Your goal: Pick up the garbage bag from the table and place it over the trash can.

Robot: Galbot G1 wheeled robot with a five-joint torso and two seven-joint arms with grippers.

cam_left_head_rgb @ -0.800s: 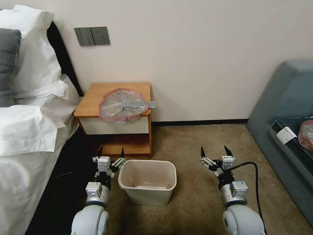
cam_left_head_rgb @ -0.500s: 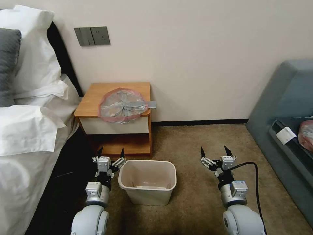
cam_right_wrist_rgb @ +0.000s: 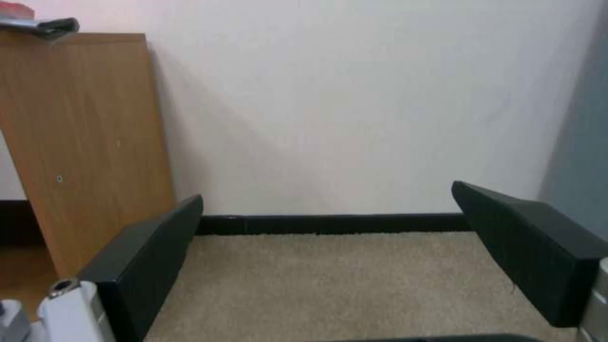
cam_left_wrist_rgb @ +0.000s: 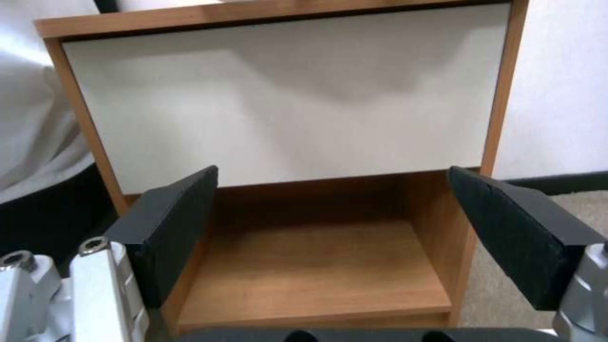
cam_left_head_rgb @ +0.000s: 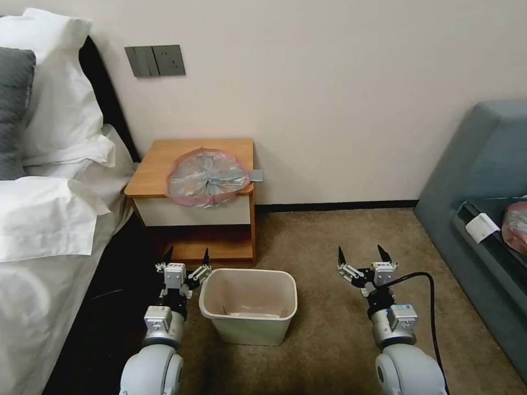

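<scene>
The garbage bag (cam_left_head_rgb: 206, 176), crinkly grey plastic with a pinkish-red rim, lies flat on the right half of the table (cam_left_head_rgb: 156, 164), overhanging its front edge. A corner of the garbage bag (cam_right_wrist_rgb: 38, 21) peeks over the table's side panel (cam_right_wrist_rgb: 82, 142) in the right wrist view. The beige trash can (cam_left_head_rgb: 248, 312) stands on the carpet in front of the table. My left gripper (cam_left_head_rgb: 186, 254) hovers low, left of the can, open and facing the table's drawer front (cam_left_wrist_rgb: 285, 99). My right gripper (cam_left_head_rgb: 362, 253) hangs open over the carpet, right of the can.
A bed (cam_left_head_rgb: 49, 219) with white pillows borders the left side. A grey-blue sofa (cam_left_head_rgb: 483, 181) stands at the right, holding a white item (cam_left_head_rgb: 481, 226). Brown carpet (cam_left_head_rgb: 329, 236) lies open between can and sofa. The wall is close behind the table.
</scene>
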